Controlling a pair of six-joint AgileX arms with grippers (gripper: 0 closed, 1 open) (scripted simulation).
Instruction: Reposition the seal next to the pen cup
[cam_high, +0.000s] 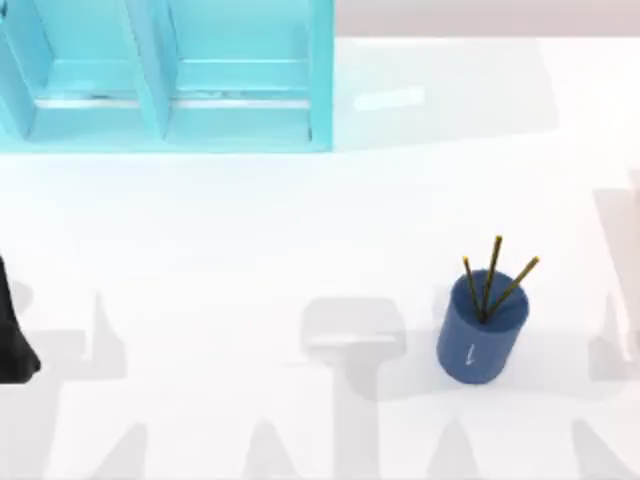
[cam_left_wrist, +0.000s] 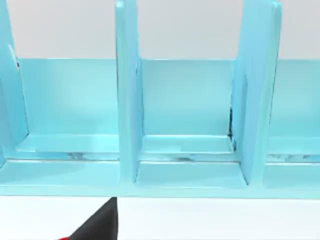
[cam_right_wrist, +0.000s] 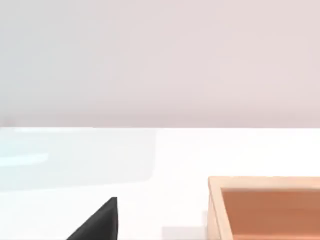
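Note:
The pen cup (cam_high: 482, 325) is a dark blue cylinder with a small white mark and three yellow-black pencils. It stands upright on the white table at the right of centre. Of the seal, a thin sliver of its red knob (cam_left_wrist: 62, 238) shows at the edge of the left wrist view, beside a black part of my left gripper (cam_left_wrist: 100, 224); I cannot tell whether the two touch. My left arm (cam_high: 14, 335) is at the table's far left edge, well away from the cup. A black part of my right gripper (cam_right_wrist: 100, 224) hangs over bare table.
A light blue shelf rack (cam_high: 165, 75) with upright dividers stands at the back left, and the left wrist view faces its bays (cam_left_wrist: 185, 150). An open wooden box (cam_right_wrist: 265, 205) lies close to my right gripper.

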